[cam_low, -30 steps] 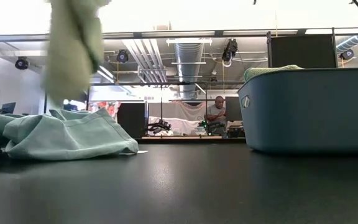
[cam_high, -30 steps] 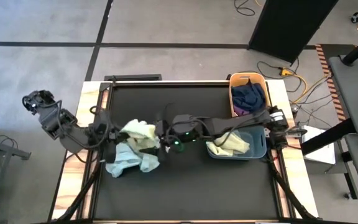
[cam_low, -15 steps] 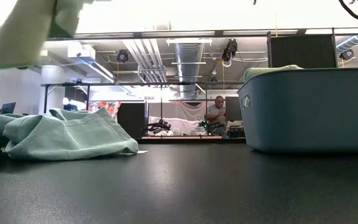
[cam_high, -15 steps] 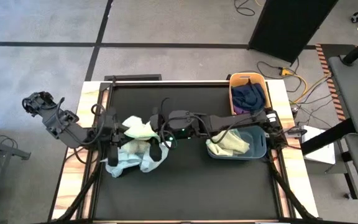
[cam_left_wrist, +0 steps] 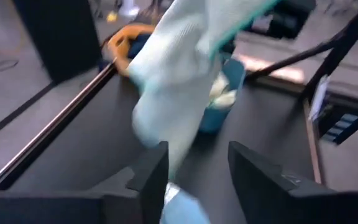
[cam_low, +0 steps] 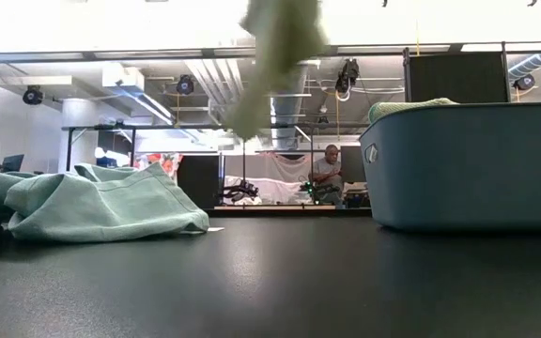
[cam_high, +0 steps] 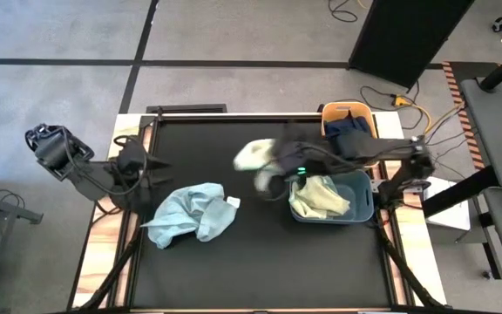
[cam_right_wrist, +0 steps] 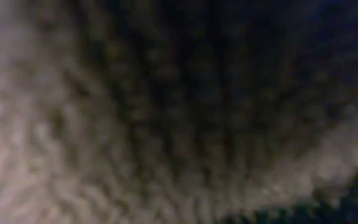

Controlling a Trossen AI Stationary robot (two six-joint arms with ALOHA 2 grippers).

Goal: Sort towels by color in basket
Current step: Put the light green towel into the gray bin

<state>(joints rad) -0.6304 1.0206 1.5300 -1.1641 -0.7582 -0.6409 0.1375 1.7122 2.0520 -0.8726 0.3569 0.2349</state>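
A pale yellow-green towel (cam_high: 253, 155) hangs in the air over the table's middle, and my right gripper (cam_high: 268, 174) is shut on it; the towel also shows in the low view (cam_low: 280, 52) and left wrist view (cam_left_wrist: 173, 81). Its cloth (cam_right_wrist: 166, 112) fills the right wrist view. Light blue towels (cam_high: 190, 214) lie crumpled in a pile on the table. My left gripper (cam_left_wrist: 194, 158) stands open and holds nothing, near the table's left edge (cam_high: 145, 170). A blue bin (cam_high: 362, 199) holds another pale towel (cam_high: 321, 199). An orange bin (cam_high: 328, 118) holds navy and purple towels (cam_high: 349, 135). My right gripper holds the pale yellow-green towel, but the gripper's own body and the bunched cloth hide which part it has. The arm reaches in from the table's right side. The towel hangs slack below the fingers (cam_low: 252, 113), clear of the table.
The two bins stand together at the table's right edge, the orange one farther back. Bare black tabletop (cam_high: 260, 262) lies between the pile and the blue bin and along the near edge. A person (cam_low: 327, 169) sits far off in the room.
The pale yellow-green towel has passed from my left gripper to my right one. My right gripper has carried it up and toward the table's right, toward the bins. My left gripper has let go and drawn back toward the left edge. The light blue pile has stayed put.
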